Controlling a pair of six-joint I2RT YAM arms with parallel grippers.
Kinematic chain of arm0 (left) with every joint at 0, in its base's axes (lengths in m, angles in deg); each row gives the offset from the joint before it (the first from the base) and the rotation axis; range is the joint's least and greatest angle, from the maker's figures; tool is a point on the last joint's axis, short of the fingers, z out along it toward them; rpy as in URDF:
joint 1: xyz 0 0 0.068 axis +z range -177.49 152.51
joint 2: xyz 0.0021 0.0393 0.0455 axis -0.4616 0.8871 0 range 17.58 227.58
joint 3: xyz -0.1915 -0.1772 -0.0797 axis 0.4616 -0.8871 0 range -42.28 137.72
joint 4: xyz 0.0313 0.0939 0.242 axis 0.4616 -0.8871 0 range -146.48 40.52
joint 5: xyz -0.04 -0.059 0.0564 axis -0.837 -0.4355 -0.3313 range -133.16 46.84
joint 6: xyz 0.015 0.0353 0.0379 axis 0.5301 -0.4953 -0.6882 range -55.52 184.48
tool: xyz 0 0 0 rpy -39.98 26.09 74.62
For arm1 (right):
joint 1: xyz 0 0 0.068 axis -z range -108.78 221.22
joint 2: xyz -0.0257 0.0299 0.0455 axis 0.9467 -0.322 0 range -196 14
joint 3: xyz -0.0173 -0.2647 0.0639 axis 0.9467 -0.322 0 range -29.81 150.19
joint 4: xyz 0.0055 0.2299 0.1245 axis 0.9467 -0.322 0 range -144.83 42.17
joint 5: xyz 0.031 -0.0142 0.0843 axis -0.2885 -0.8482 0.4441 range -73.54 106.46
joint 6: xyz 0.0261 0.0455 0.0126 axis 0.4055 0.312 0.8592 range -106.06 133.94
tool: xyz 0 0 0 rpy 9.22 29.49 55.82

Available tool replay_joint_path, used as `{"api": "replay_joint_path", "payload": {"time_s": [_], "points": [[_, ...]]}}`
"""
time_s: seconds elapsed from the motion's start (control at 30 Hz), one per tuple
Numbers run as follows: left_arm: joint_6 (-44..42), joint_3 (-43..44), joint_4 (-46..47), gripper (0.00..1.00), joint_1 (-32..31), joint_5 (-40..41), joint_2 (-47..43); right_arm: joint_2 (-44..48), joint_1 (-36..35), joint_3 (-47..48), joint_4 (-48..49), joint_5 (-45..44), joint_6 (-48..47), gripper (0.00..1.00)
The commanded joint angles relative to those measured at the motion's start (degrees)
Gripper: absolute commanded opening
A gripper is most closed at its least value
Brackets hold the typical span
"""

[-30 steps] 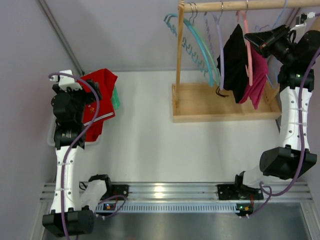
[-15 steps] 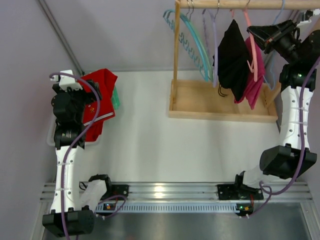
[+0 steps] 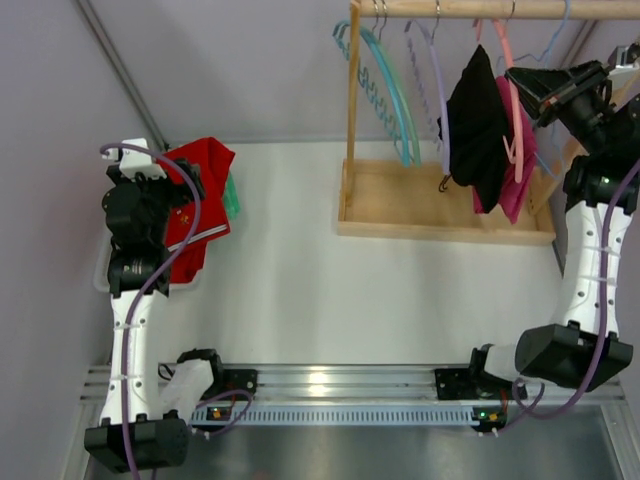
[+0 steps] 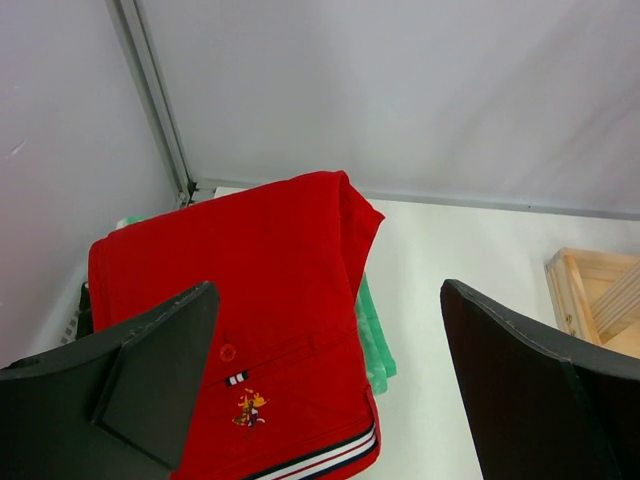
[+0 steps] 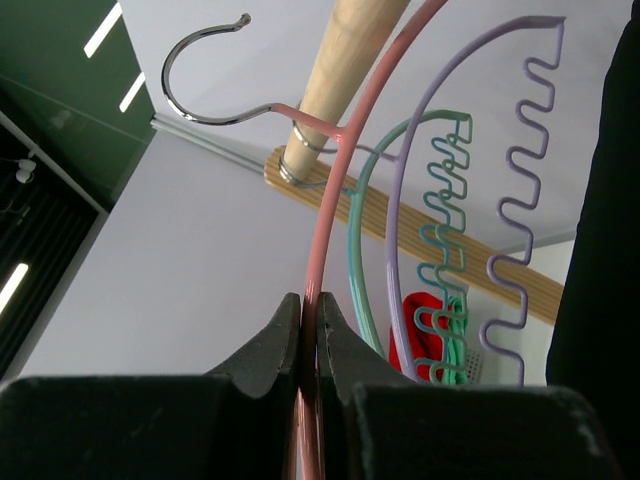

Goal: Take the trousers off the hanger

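Magenta trousers [image 3: 518, 190] hang on a pink hanger [image 3: 512, 105] under the wooden rail [image 3: 480, 8] of the rack, beside a black garment [image 3: 478, 130]. My right gripper [image 3: 516, 76] is shut on the pink hanger's arm. In the right wrist view the jaws [image 5: 311, 310] pinch the pink wire [image 5: 345, 170] below its metal hook [image 5: 200, 100], which sits close by the rail [image 5: 345, 60]. My left gripper [image 3: 150, 185] is far off at the left, open and empty [image 4: 328, 290] above a red garment [image 4: 270, 290].
Purple [image 5: 395, 220] and teal [image 5: 355, 230] hangers hang empty to the left of the pink one. The rack's wooden base [image 3: 430, 205] lies at the back right. The red garment [image 3: 195, 195] lies over a green one [image 4: 375, 340] on a white basket [image 3: 105, 270].
My right gripper has moved right with the pink hanger. The trousers and black garment swung right with it, and the rack shifted a little. The left arm has not moved.
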Motion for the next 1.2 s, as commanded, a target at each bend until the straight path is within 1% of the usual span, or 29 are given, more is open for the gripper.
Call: {"api": "replay_joint_path", "payload": {"time_s": [0.0,0.23,0.47,0.53,0.63,0.67,0.77,0.8,0.83,0.87,0.93,0.97,1.03,1.07,1.13,1.17], "points": [[-0.8,2.5,2.3,0.99,0.2,-2.0,0.4,8.8,1.1,-2.9,13.5,0.1,1.7,0.0],[-1.3,2.4,3.7,0.99,0.2,-6.1,0.1,16.4,2.6,-10.5,12.8,1.5,3.5,0.0],[-1.8,2.5,4.7,0.99,0.2,-8.0,0.7,26.9,3.1,-18.2,5.6,-0.2,2.0,0.0],[-1.9,2.4,5.0,0.99,0.2,-8.5,0.6,28.8,3.1,-20.8,4.7,0.4,1.8,0.0],[-2.0,2.1,5.2,0.99,0.2,-9.6,0.5,32.4,3.1,-23.0,0.1,1.9,-0.2,0.0],[-2.1,2.0,5.2,0.99,0.2,-9.8,0.3,35.1,3.1,-23.7,-1.6,2.0,-1.8,0.0],[-2.4,1.3,5.3,0.99,0.2,-14.8,-0.8,40.0,3.1,-26.9,-6.8,2.3,-4.9,0.0],[-2.8,1.0,5.3,0.99,0.2,-18.2,-1.3,40.8,3.1,-27.8,-9.9,2.3,-5.6,0.0],[-2.9,0.8,5.4,0.97,0.2,-25.2,-1.9,41.4,3.1,-28.2,-11.6,2.2,-6.1,0.0],[-2.7,0.2,5.3,0.96,0.2,-29.0,-3.1,42.5,3.1,-28.4,-12.9,2.0,-6.1,0.0],[-0.6,-0.4,5.2,0.93,-0.9,-32.8,-4.2,43.2,3.1,-28.9,-14.5,1.1,-6.0,0.0],[-0.6,-1.4,5.2,0.92,-3.8,-33.6,-5.5,43.3,3.1,-28.8,-15.8,0.7,-5.6,0.0],[-3.2,-2.5,5.2,0.92,-8.4,-33.1,-7.0,43.3,3.1,-28.2,-16.4,0.1,-5.2,0.0],[-5.1,-3.4,5.2,0.92,-15.1,-29.8,-7.9,43.2,3.1,-27.8,-17.6,-0.2,-5.4,0.0],[-9.3,-3.6,5.3,0.93,-22.8,-25.1,-7.8,43.2,3.1,-26.6,-18.7,-0.7,-5.6,0.0],[-10.5,-3.5,5.2,0.93,-30.2,-22.1,-6.7,43.2,3.1,-26.3,-19.8,-0.8,-5.9,0.0]]}}
